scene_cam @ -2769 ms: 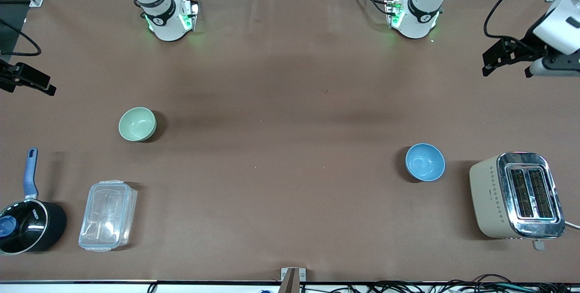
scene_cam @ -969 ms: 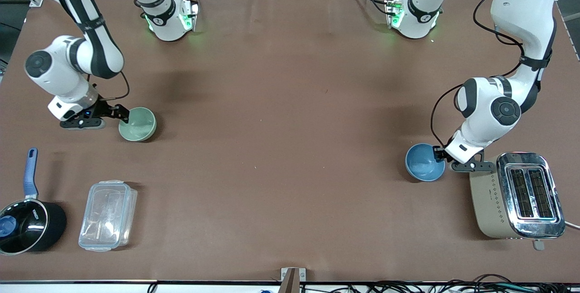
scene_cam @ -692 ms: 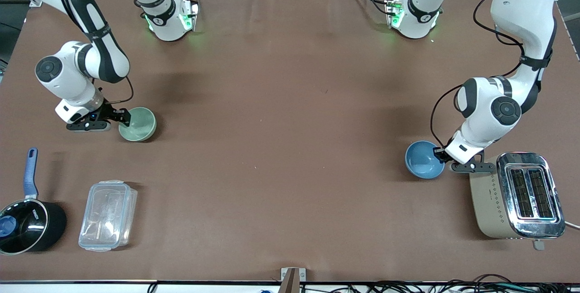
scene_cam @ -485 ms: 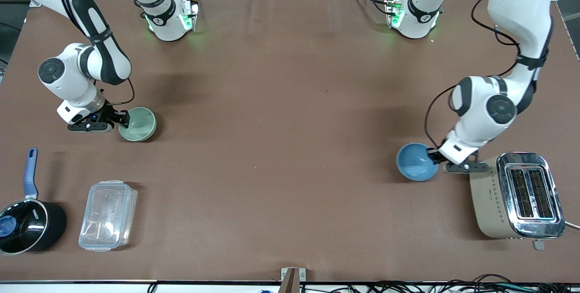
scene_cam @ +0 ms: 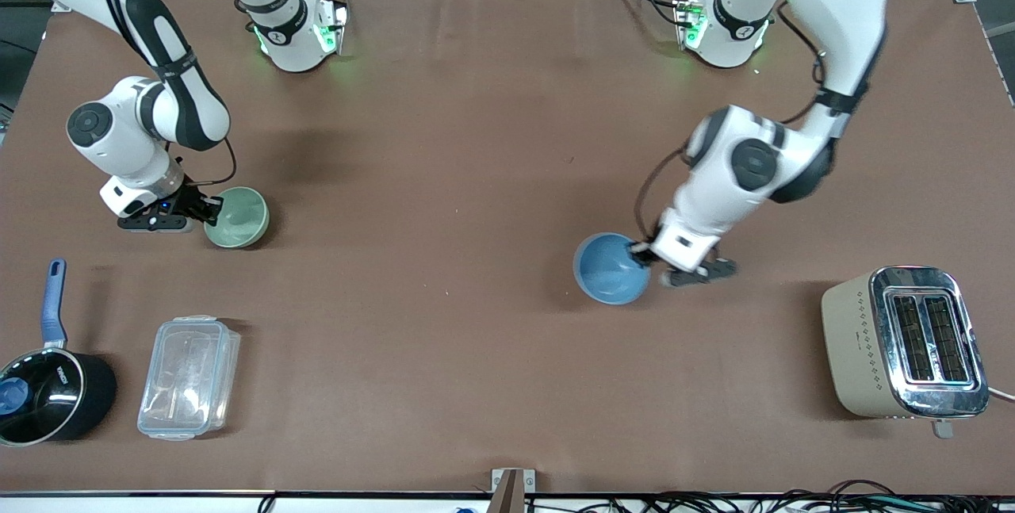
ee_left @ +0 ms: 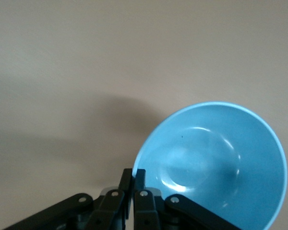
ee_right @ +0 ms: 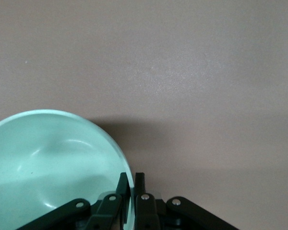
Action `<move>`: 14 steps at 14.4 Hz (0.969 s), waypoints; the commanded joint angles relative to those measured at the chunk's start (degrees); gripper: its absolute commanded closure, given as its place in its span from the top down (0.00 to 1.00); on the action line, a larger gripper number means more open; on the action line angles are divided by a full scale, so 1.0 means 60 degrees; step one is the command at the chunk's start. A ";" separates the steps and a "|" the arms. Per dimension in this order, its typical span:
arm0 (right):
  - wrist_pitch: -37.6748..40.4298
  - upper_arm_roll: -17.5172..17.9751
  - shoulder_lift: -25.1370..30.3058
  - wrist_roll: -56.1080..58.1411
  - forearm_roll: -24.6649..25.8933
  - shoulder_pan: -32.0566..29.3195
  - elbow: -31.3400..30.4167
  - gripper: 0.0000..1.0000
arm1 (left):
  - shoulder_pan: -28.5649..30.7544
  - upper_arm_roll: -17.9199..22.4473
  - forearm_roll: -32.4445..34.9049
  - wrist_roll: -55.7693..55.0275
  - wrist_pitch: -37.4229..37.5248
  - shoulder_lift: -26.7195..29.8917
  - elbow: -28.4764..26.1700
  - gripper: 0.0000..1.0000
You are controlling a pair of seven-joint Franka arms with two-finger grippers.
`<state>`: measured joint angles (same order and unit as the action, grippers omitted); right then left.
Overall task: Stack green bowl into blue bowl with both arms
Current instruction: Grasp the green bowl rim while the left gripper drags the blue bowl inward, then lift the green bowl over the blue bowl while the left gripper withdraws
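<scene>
The blue bowl (scene_cam: 609,268) hangs tilted over the middle of the table, pinched at its rim by my left gripper (scene_cam: 641,252). In the left wrist view the jaws of the left gripper (ee_left: 134,178) are shut on the blue bowl's (ee_left: 221,158) rim, one finger inside and one outside. The green bowl (scene_cam: 238,217) is near the right arm's end of the table, held at its rim by my right gripper (scene_cam: 212,210). In the right wrist view the right gripper (ee_right: 132,184) is shut on the green bowl's (ee_right: 53,163) rim.
A beige toaster (scene_cam: 904,341) stands at the left arm's end, nearer the front camera. A clear lidded container (scene_cam: 189,377) and a black saucepan (scene_cam: 49,394) with a blue handle sit near the front edge at the right arm's end.
Both arms came in and closed on the bowls' rims. The left arm has carried the blue bowl away from the toaster toward the table's middle. The green bowl has shifted only slightly.
</scene>
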<state>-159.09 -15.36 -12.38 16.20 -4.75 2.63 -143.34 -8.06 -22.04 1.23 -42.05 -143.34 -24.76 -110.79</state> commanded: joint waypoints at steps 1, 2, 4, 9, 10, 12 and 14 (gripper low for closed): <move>0.0686 0.0056 0.0303 -0.0064 -0.0234 0.0044 0.0101 0.00 | -0.1436 0.0158 0.0115 -0.1832 0.0145 -0.1055 0.1264 0.00; 0.1285 0.0056 0.0610 -0.0006 -0.0234 0.0059 0.0290 0.00 | -0.1730 0.0158 0.0421 -0.2333 0.0145 -0.1421 0.1616 0.00; 0.2822 0.0070 0.1211 0.0039 -0.0234 0.0117 0.1006 0.00 | -0.2505 0.0173 0.1138 -0.3387 0.0145 -0.2154 0.2377 0.00; 0.6806 0.0173 0.1492 -0.0166 -0.0889 0.0760 0.3948 0.00 | -0.3767 0.0479 0.1640 -0.4755 0.0145 -0.3329 0.3670 0.00; 0.7321 0.0332 0.1477 -0.0384 -0.1052 0.0777 0.4404 0.00 | -0.3914 0.0582 0.1640 -0.4755 0.0145 -0.3344 0.3670 0.01; 0.7531 0.1251 0.1477 -0.1390 -0.1069 0.0864 0.4715 0.00 | -0.3960 0.0612 0.1640 -0.4755 0.0145 -0.3403 0.3670 0.15; 0.7429 0.2146 0.1433 -0.2548 -0.1069 0.0879 0.4905 0.00 | -0.3960 0.0641 0.1654 -0.4886 0.0145 -0.3315 0.3670 0.90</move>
<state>-114.55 -7.01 -2.74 6.95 -10.56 7.73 -115.40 -31.39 -19.01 9.90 -69.77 -143.39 -44.87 -90.13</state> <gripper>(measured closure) 0.952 0.793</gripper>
